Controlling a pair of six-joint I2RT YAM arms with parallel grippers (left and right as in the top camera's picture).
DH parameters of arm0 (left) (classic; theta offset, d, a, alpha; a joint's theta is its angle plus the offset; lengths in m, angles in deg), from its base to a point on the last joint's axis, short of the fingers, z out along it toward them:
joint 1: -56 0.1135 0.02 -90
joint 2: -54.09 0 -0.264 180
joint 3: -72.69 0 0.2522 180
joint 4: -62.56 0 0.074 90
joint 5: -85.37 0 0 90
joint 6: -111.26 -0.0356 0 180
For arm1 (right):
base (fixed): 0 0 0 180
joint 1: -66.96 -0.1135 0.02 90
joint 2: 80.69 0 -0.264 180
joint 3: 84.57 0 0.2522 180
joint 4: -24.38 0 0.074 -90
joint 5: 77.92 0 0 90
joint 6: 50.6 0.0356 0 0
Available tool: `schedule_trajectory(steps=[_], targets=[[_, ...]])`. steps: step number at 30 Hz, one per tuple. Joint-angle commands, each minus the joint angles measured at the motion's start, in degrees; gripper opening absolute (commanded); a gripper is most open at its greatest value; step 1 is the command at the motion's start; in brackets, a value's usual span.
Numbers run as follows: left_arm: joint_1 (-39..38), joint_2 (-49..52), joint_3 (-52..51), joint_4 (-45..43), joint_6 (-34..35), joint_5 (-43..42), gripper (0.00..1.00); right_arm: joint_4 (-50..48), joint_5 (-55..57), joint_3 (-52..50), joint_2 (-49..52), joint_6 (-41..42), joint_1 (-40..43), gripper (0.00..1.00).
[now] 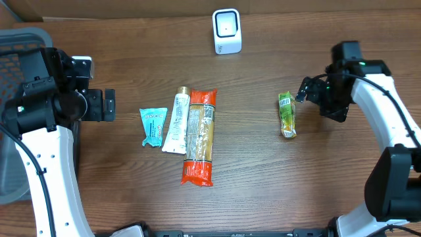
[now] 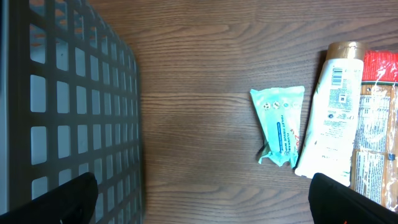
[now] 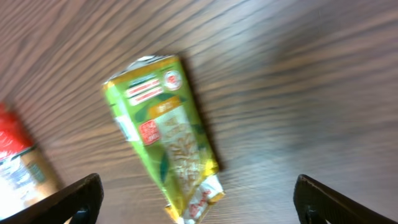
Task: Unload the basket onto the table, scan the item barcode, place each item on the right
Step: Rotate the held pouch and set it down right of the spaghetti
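Observation:
A green snack packet lies flat on the wooden table, right of centre. My right gripper hovers just beyond its top right end, open and holding nothing. In the right wrist view the green packet lies loose on the wood between and ahead of the wide-apart jaws of the right gripper. The white barcode scanner stands at the back centre. My left gripper is open at the left, apart from every item; in its own view the left gripper has the teal packet on the wood between and ahead of its fingers.
A teal packet, a white tube and a long orange pasta packet lie side by side mid-table. The left wrist view shows the teal packet and tube. A grey mesh basket sits at the left edge.

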Motion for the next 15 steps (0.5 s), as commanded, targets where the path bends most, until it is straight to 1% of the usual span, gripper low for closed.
schedule_trajectory(steps=[1,5,10,12,15], targets=[[0.2,-0.37,0.31,-0.02,-0.87,-0.46,1.0,-2.69,-14.64,-4.83,1.92,-8.22,0.98,0.99],[0.2,-0.37,0.31,-0.02,-0.87,-0.46,1.0,-8.46,-16.55,-10.51,2.54,-8.68,0.81,1.0],[0.2,-0.37,0.31,-0.02,-0.87,-0.46,1.0,-14.97,-16.72,-15.56,3.89,-8.41,0.81,0.98],[0.2,-0.37,0.31,-0.02,-0.87,-0.46,1.0,-16.63,-17.4,-16.68,4.48,-8.44,0.7,0.95],[0.2,-0.37,0.31,-0.02,-0.87,-0.46,1.0,-19.08,-19.39,-17.62,5.38,-8.39,0.33,0.86]])
